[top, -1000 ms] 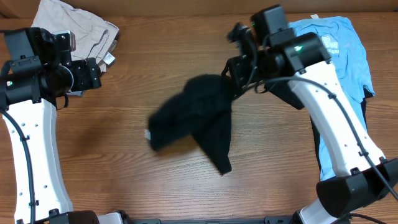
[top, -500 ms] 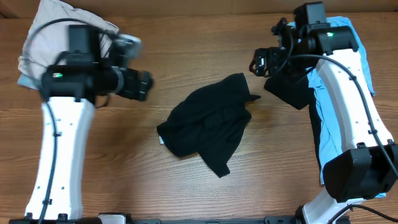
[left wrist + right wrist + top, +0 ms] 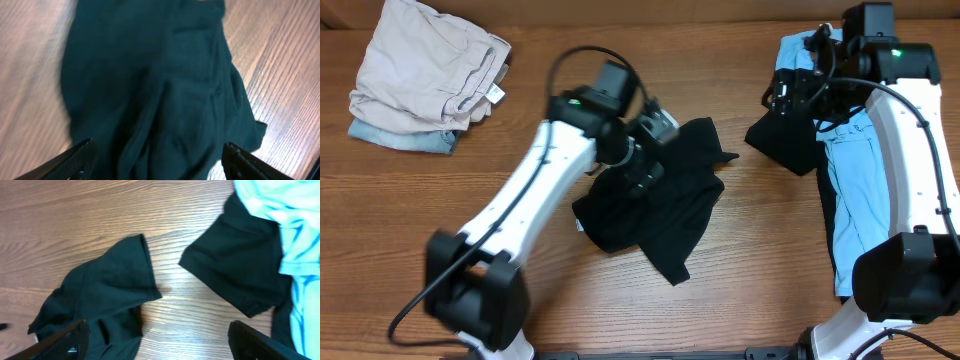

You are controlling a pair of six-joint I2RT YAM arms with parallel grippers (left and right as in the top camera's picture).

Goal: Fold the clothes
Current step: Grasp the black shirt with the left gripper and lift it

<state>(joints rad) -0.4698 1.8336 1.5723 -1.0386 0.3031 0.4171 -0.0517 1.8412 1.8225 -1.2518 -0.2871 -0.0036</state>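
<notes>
A crumpled black garment (image 3: 665,205) lies at the middle of the wooden table. It fills the left wrist view (image 3: 155,85) and shows at lower left in the right wrist view (image 3: 100,295). My left gripper (image 3: 655,150) is open and empty right over the garment's upper part. My right gripper (image 3: 790,90) is open and empty, up at the back right, above a second black garment (image 3: 790,140) that lies under a light blue shirt (image 3: 865,150).
A pile of folded beige and pale blue clothes (image 3: 425,70) sits at the back left corner. The blue shirt and dark clothes run down the right edge of the table. Bare wood (image 3: 200,315) lies between the two black garments.
My left arm has swung from the left side over to the black garment at the middle. My right arm has drawn back to the right, away from that garment, which stayed put.
</notes>
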